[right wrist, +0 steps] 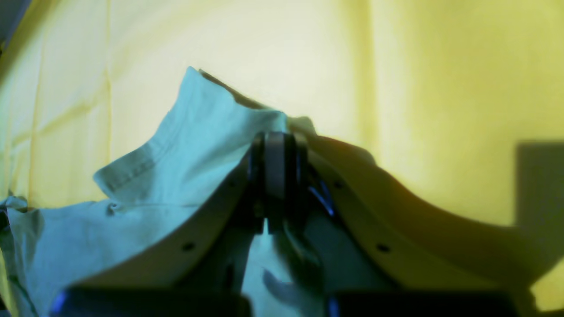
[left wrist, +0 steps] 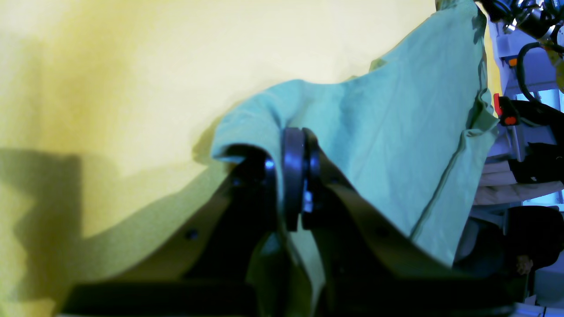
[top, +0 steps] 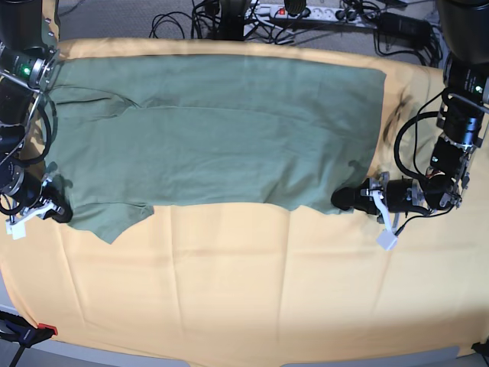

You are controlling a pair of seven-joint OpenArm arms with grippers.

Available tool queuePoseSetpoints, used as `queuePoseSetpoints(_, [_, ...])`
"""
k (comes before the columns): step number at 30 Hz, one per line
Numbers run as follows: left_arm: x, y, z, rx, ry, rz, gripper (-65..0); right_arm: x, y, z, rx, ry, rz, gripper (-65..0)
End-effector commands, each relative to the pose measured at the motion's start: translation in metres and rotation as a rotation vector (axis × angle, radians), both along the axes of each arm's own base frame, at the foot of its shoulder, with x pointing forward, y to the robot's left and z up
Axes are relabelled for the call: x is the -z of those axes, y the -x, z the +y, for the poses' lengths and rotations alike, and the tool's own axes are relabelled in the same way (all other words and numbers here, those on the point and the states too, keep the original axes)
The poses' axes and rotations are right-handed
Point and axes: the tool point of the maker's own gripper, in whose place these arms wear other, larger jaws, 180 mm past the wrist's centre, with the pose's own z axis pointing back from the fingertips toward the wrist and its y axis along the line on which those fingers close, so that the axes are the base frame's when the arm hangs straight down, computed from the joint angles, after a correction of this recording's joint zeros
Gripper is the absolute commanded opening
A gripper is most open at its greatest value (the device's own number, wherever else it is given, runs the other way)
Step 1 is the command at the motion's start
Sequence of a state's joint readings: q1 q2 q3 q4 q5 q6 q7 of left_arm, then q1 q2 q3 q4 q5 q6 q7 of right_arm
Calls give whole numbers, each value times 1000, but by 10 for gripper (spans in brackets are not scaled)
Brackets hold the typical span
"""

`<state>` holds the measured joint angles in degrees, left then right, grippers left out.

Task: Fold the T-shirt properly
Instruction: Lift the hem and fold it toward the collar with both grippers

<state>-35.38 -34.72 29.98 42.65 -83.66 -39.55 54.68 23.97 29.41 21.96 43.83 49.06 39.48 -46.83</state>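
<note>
One T-shirt, sage green, lies spread flat across one yellow-orange cloth that covers the counter; its body runs from side to side, with one sleeve pointing toward the near edge at the base view's left; two arms reach in, one at each end of the shirt's near edge; the left hand, at the base view's right, is clenched on the shirt's lower corner, and its wrist view shows fabric pinched between the closed tips; the right hand, at the opposite end beside the sleeve, is likewise clamped on a fold of the shirt; several black cables lie behind the counter's far edge.
</note>
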Motion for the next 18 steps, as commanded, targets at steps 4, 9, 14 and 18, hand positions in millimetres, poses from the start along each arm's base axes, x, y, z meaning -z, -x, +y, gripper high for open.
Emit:
queuePoseSetpoints(4, [-20,-15,2,-18,29,-58,-650,-28,-16,-19,41,49,-98,-650])
queuePoseSetpoints(9, [-32,-26,2,-35,41,-96,-650,-21,-16,-31,93,102,-63,-650])
queuePoseSetpoints(14, [-52,-45,5,-41,13,-168,-650,-29,-25,-28,77,117,-67,-650])
queuePoseSetpoints(18, [-64,-67,14,-73,-59,-277,-650,-45,-42,-27,67,157,-93,-650])
